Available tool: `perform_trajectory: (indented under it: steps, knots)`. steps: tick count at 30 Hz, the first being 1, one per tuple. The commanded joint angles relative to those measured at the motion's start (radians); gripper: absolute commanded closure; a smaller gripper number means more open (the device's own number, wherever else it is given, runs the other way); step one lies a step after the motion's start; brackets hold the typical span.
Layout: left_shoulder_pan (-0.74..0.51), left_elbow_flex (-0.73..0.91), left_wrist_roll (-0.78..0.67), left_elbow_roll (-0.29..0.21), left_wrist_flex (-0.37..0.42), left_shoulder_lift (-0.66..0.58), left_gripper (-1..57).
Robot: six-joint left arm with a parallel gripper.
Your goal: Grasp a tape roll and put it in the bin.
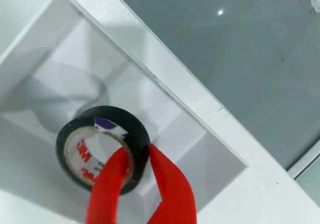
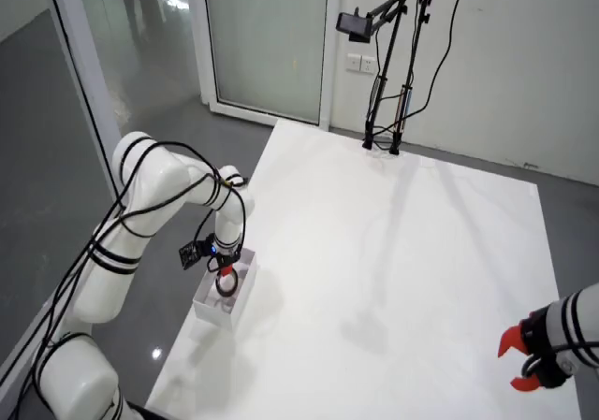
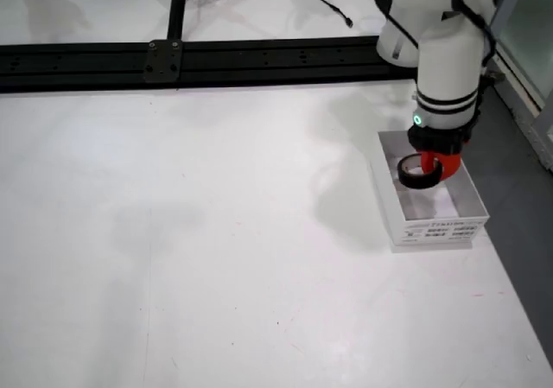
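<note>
From the view that rides on the end effector point(image 1: 134, 176), I see its two red fingers point(image 1: 172, 184) pinched through the wall of the black tape roll point(image 1: 102, 149), one finger inside the core and one against the outer face, so it is clamped on the roll. The roll hangs over the open white bin point(image 1: 50, 59), casting its shadow on the bin floor. I judge it light and stiff: a rigid cardboard core wound with smooth black vinyl, so it should not crush, though the glossy outer face could slip if the pinch loosened. Gripping across the wall as here, with one finger in the hole, looks the sound place to hold it. The core is pale with red 3M lettering, and a small blue-and-white label end shows at the top of the inner ring. In the view from high across the room, the white arm bends down to the bin point(image 2: 223, 298), which sits at the counter's point(image 2: 393, 280) left edge near its near-left corner; the roll point(image 2: 226, 283) is only a dark speck there. In the view from the side, the bin point(image 3: 436, 215) stands at the counter's point(image 3: 216, 232) right edge, and the roll point(image 3: 419, 173) sits tilted just within its rim, under the end effector point(image 3: 431, 161).
</note>
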Motion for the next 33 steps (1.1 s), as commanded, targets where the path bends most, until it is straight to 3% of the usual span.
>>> perform_trajectory:
  steps: [1, 10, 15, 17, 20, 21, 27, 33]
  knots:
    - [-0.008, 0.0, -0.003, 0.011, -0.043, 0.025, 23.1]
    - [-0.012, 0.0, -0.005, 0.01, -0.046, 0.025, 22.5]
    - [-0.014, 0.0, -0.005, 0.003, -0.035, 0.025, 26.8]
    - [-0.014, -0.002, -0.005, -0.007, -0.031, 0.023, 34.6]
    - [-0.021, -0.002, -0.005, -0.009, -0.029, 0.008, 53.4]
    - [-0.025, -0.002, -0.005, -0.007, -0.025, 0.0, 57.0]
    - [-0.044, -0.002, -0.002, -0.009, 0.052, -0.052, 57.0]
    - [-0.097, -0.002, 0.003, 0.003, 0.173, -0.182, 57.0]
